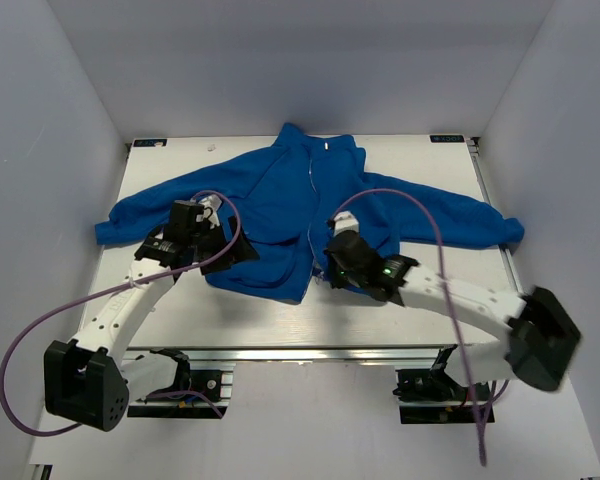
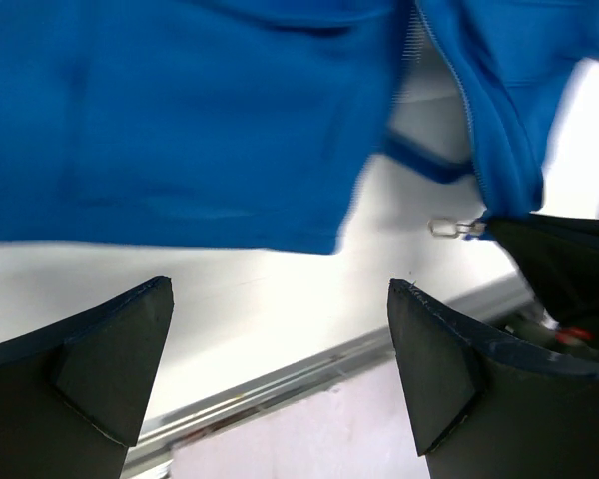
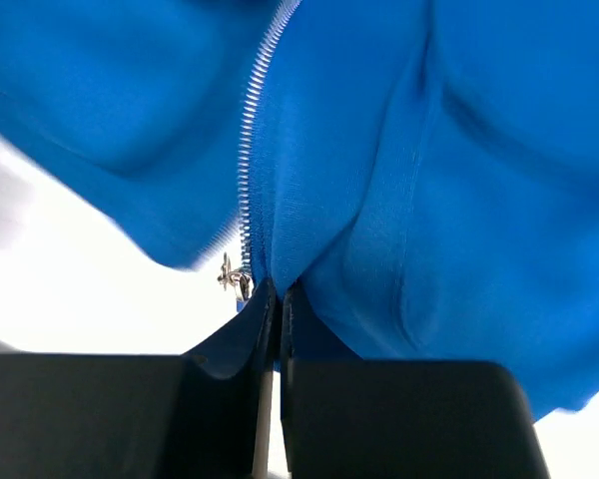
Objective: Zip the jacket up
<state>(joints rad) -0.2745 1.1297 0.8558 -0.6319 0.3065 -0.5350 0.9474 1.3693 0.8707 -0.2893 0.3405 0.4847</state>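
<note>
On the table (image 1: 280,325) we see the jacket (image 1: 300,200) lying flat on its back, collar at the far edge, sleeves spread to both sides and hem towards the arm bases. The left gripper (image 2: 280,299) hovers over the near hem of the left front panel with its jaws spread wide and nothing between them. The right gripper (image 3: 280,294) has its jaws pressed together, pinching the hem corner of the right panel right at the foot of the zipper (image 3: 248,150). The small metal pull (image 2: 454,228) dangles just beside that pinch. Near the hem the two panels lie apart, with bare table showing between them, so we judge the zipping hardly begun. Several things could go wrong from here. The thin pinch on soft fleece may slip under tension. With the left panel unheld, its zipper end may not seat in the slider, and the slider would jam or ride up one side only. Loose fleece could also catch in the teeth.
</note>
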